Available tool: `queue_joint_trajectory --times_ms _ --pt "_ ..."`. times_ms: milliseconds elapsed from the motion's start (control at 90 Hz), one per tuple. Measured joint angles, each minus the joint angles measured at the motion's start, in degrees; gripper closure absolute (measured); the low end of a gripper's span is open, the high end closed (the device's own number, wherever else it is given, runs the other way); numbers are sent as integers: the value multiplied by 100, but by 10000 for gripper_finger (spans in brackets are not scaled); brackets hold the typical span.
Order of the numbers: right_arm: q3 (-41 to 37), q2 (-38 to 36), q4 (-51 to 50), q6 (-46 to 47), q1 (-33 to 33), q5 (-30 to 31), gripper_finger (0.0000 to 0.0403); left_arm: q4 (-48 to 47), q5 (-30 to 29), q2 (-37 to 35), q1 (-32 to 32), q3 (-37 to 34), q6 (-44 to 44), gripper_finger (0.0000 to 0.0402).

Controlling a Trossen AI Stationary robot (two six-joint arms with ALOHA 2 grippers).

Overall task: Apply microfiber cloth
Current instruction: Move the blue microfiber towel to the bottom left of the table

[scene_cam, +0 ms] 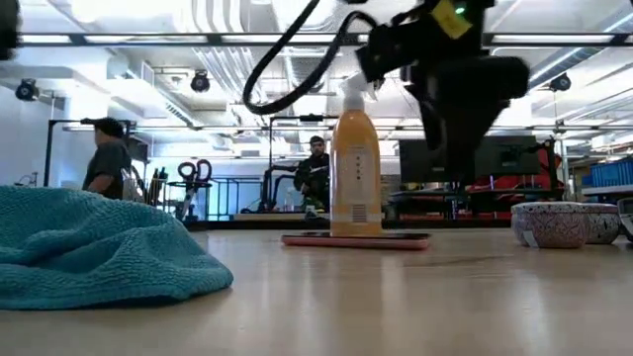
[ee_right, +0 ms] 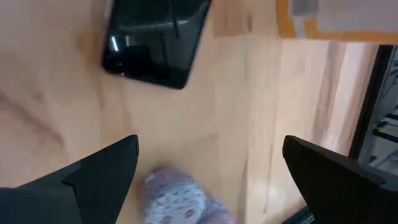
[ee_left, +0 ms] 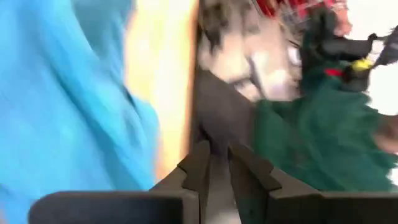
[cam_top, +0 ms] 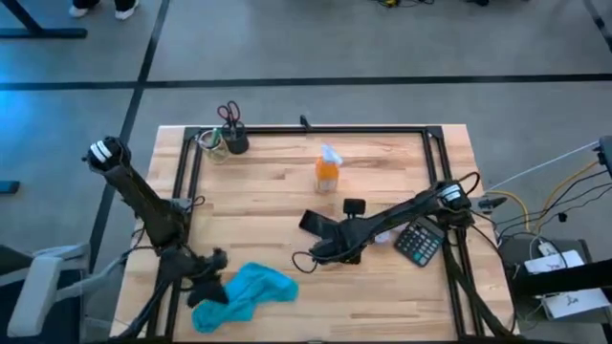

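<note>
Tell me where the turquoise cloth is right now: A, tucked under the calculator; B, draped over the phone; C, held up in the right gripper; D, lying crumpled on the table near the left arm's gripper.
D: in the high view the microfiber cloth lies bunched on the table's near edge beside the left gripper, away from the phone.

We see a light wooden bench (cam_top: 268, 205) with a black frame. On it lie the microfiber cloth (cam_top: 244, 294) near the front edge, an orange spray bottle (cam_top: 327, 172), a black phone (cam_top: 316, 223), a calculator (cam_top: 418, 243) and a scissors cup (cam_top: 234, 139).
</note>
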Motion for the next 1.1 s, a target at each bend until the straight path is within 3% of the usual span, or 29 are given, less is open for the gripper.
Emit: queue_joint_trajectory --times_ms 278,411,489,689,767,978,1100 --pt "-165 0 21 530 489 -5 23 110 -676 1616 779 1017 2699 361" --pt "-165 0 21 773 576 4 23 -8 -858 2459 860 1610 3272 361" --pt "-165 0 20 857 600 1 23 -701 -745 2800 863 1948 3168 362" --pt "-165 0 39 982 604 13 23 -3620 -240 3266 696 2839 2238 374" --pt "-165 0 43 951 593 13 23 -4457 247 3286 527 3103 1877 380" --pt "-165 0 47 483 593 24 23 -5876 2348 3253 -162 3458 457 398" --pt "-165 0 23 348 588 362 23 -6593 2769 3253 -636 3434 -139 399"
